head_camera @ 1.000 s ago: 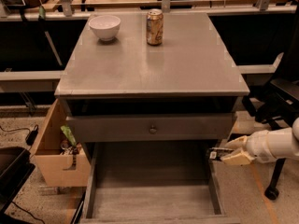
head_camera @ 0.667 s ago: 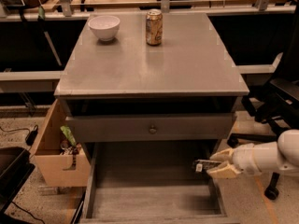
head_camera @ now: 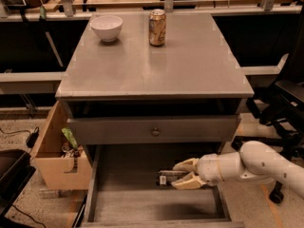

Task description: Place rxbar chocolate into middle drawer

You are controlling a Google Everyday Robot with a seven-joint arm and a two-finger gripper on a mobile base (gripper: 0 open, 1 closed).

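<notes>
The middle drawer (head_camera: 123, 203) is pulled out under the grey cabinet, showing its bare plank floor. My gripper (head_camera: 176, 174) reaches in from the right, over the drawer's right half, low above the floor. It is shut on the rxbar chocolate (head_camera: 166, 177), a dark flat bar with a small white label at its left end. The bar sticks out leftward from the tan fingers (head_camera: 187, 181). My white arm (head_camera: 256, 165) comes in over the drawer's right wall.
A gold soda can (head_camera: 157, 27) and a white bowl (head_camera: 106, 27) stand on the cabinet top. A closed drawer front with a round knob (head_camera: 155, 131) sits above the open drawer. A pale tan wooden box (head_camera: 57, 156) stands at left. A black chair (head_camera: 285, 99) is at right.
My gripper has moved left with the bar, from beside the drawer's right wall to over the drawer floor.
</notes>
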